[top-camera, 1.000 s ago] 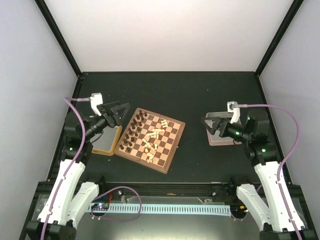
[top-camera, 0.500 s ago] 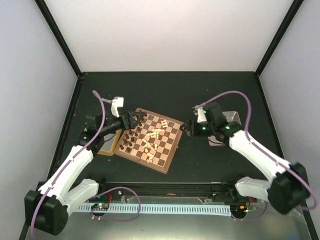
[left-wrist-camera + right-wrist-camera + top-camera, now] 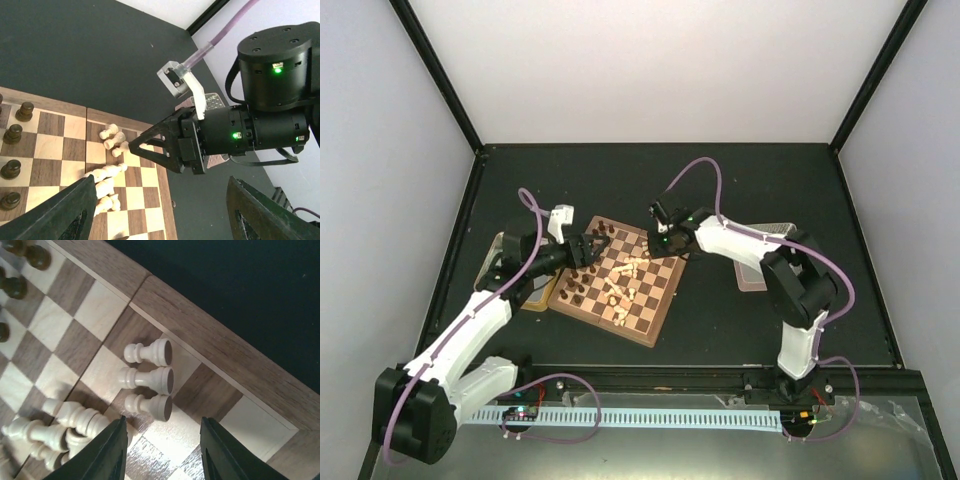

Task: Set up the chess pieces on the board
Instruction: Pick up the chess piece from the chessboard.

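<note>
- Right wrist view: your right gripper (image 3: 162, 418) hangs low over the board (image 3: 210, 340), close to its rim. Jaws stand part-way apart with nothing between them.
- Three cream pawns (image 3: 148, 378) lie on their sides at frame centre, just above the fingertips. Heads point left and bases right. They are packed side by side, and the bases look touching or very nearly so.
- A toppled heap of cream pieces (image 3: 65, 427) fills the lower left of that frame. The dark chessmen (image 3: 30, 255) stand upright at upper left.
- Top view: the cream men are strewn across the middle of the board, with none set on a home square yet. Setup looks barely begun.
- Left wrist view: your left gripper (image 3: 161, 180) has its jaws wide and empty. It hovers over the board facing the right gripper, with the cream heap just beside its left finger.
- Handling, my read: the pieces are small turned wood, so light, stiff and not fragile. They are smooth and round, so a lying pawn will roll or squirt out under a sloppy pinch.
- Take the nearest pawn across its narrow waist, between collar and base, with the jaws square to its axis. The head is too rounded to hold.
- Risk: neighbours sit so close that a finger may not fit between them. Expect to nudge one, so start with the outer pawn.
- The base is small, so set it down flat before you release.
</note>
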Motion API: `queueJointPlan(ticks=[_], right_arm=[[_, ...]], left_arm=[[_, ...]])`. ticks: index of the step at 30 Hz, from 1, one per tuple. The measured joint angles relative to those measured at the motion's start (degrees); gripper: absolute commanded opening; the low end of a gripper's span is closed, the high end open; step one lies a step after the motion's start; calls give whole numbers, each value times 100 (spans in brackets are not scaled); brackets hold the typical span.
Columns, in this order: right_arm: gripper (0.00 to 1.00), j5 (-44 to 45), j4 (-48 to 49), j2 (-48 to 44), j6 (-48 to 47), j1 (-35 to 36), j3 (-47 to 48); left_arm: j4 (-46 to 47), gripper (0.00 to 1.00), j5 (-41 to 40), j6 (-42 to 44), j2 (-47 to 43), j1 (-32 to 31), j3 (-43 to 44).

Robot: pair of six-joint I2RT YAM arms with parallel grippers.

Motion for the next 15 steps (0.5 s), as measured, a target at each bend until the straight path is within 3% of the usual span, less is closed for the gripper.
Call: queueJointPlan(ticks=[15], right_arm=[[26,192,-776,765,-389,37,977]], left_arm=[[155,72,-15,72,35,-2,-205]])
